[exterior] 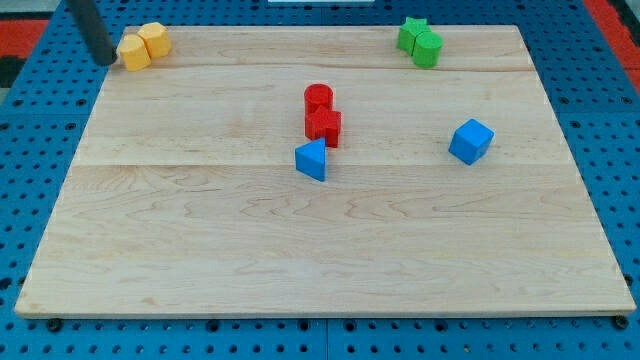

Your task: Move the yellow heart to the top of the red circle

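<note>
The arm ends in a bare rod with nothing to grasp; its tip (104,60) sits at the frame's upper left, just left of the yellow heart (134,52). A second yellow block (154,38) touches the heart, so a push toward the red circle (318,97) at centre would likely drag both along or let the heart slip aside.

A single view is given, set above the counter's (320,260) near edge and angled downward; the whole wooden counter is framed at moderate range, blue pegboard (620,150) bordering it.

no readable text, no labels, no brands, no numbers, no signs
</note>
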You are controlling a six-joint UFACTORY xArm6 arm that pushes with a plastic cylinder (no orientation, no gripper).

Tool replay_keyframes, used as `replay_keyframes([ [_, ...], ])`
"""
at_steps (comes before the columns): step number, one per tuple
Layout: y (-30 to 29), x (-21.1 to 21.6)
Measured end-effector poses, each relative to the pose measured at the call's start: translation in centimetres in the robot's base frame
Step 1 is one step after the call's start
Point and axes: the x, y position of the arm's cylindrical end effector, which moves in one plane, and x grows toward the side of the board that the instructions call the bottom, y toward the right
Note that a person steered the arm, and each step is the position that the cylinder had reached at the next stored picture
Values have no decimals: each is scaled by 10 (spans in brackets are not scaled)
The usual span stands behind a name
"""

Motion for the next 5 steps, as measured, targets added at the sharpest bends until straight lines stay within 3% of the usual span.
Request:
replay_keyframes([
  [3, 19, -14],
  [5, 98, 35],
])
